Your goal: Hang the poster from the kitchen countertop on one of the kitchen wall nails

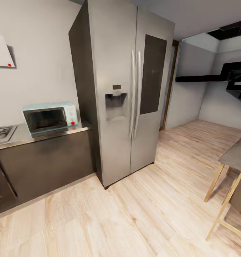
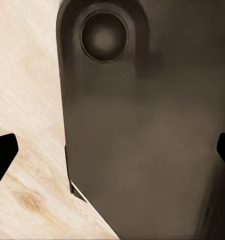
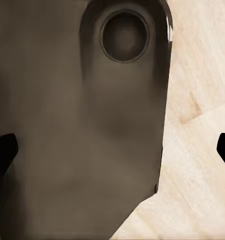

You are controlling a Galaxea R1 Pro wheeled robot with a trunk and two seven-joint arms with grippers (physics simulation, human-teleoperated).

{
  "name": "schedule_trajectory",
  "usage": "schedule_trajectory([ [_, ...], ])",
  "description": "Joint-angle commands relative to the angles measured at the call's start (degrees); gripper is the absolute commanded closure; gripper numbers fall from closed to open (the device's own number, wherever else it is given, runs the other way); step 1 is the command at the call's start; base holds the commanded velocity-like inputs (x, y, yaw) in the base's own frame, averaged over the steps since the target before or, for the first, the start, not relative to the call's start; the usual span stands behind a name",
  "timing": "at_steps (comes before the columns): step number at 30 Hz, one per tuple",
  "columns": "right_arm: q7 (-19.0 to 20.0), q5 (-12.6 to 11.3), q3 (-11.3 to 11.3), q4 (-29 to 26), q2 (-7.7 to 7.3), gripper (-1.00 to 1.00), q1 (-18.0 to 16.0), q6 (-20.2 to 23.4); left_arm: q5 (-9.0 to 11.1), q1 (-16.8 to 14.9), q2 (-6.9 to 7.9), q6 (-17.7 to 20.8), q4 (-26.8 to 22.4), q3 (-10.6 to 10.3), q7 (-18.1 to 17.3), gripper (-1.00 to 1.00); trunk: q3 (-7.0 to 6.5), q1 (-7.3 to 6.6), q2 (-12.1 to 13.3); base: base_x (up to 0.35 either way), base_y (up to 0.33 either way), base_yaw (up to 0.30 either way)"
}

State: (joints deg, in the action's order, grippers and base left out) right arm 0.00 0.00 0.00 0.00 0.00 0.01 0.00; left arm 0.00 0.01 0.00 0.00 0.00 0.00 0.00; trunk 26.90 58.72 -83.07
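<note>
- Well, kitchen: steel double-door fridge (image 1: 129, 96) is the landmark; wood plank floor (image 1: 134, 217) in front of it.
- Short steel top w/ gas hob (image 1: 1, 132) runs beside fridge, away from the doors; mint microwave (image 1: 51, 117) sits on it, near fridge side.
- Stool (image 1: 231, 178) stands across the floor, doors' side.
- Poster, sink countertop, nail: not in sight, whereabouts unknown.
- Judgement: framed print prob. light, stiff, glossy-slippery; pinch frame edges, keep upright.
- Left gripper (image 2: 112, 155) & right gripper (image 3: 112, 152): dark fingertips at frame edges, spread wide, nothing between; both hang over dark robot body and floor.
</note>
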Motion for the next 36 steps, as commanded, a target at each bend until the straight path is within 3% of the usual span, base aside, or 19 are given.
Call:
schedule_trajectory([
  [1, -0.09, -0.17, -0.08, -0.33, -0.33, -1.00, -0.34, -0.33, -0.02, 0.33, -0.33, -0.33, -0.33, -0.25, -0.08, -1.00, 0.03, 0.00, -0.01, 0.000, 0.000, 0.000],
  [5, -0.09, -0.17, -0.08, -0.44, -1.25, -1.00, -1.58, -0.51, -0.01, 1.62, -1.50, -0.70, -1.60, -0.26, -0.08, -1.00, 0.03, 0.00, -0.01, 0.000, 0.000, 0.000],
  [19, -0.09, -0.17, -0.08, -0.39, -1.25, -1.00, -1.57, -0.49, -0.01, 1.70, -1.50, -0.70, -2.06, -0.26, -0.08, -1.00, 0.03, 0.00, -0.01, 0.000, 0.000, 0.000],
  [23, -0.09, -0.27, -0.20, -1.56, -2.54, -1.00, -2.89, -1.52, -0.28, 2.26, -1.99, -0.71, -3.36, -0.02, -0.03, -1.00, 0.03, 0.00, -0.01, 0.000, 0.000, 0.000],
  [28, -0.15, -0.27, -0.25, -3.19, -4.15, -1.00, -4.54, -3.13, -0.46, 2.49, -1.52, -0.70, -4.95, 0.07, -0.01, -1.00, 0.03, 0.00, -0.01, 0.000, 0.000, 0.000],
  [29, -0.16, -0.26, -0.27, -24.69, -5.31, -1.00, -4.86, -10.59, -0.50, 2.52, -1.45, -0.72, -40.68, 0.08, 0.00, -1.00, 0.03, 0.00, -0.01, 0.000, 0.000, 0.000],
  [36, -0.18, -0.26, -0.22, -26.71, -5.93, -1.00, -4.56, -10.82, -0.47, 2.54, -0.83, -0.84, -41.66, 0.42, -0.08, -1.00, 0.03, 0.00, -0.01, 0.000, 0.000, 0.000],
])
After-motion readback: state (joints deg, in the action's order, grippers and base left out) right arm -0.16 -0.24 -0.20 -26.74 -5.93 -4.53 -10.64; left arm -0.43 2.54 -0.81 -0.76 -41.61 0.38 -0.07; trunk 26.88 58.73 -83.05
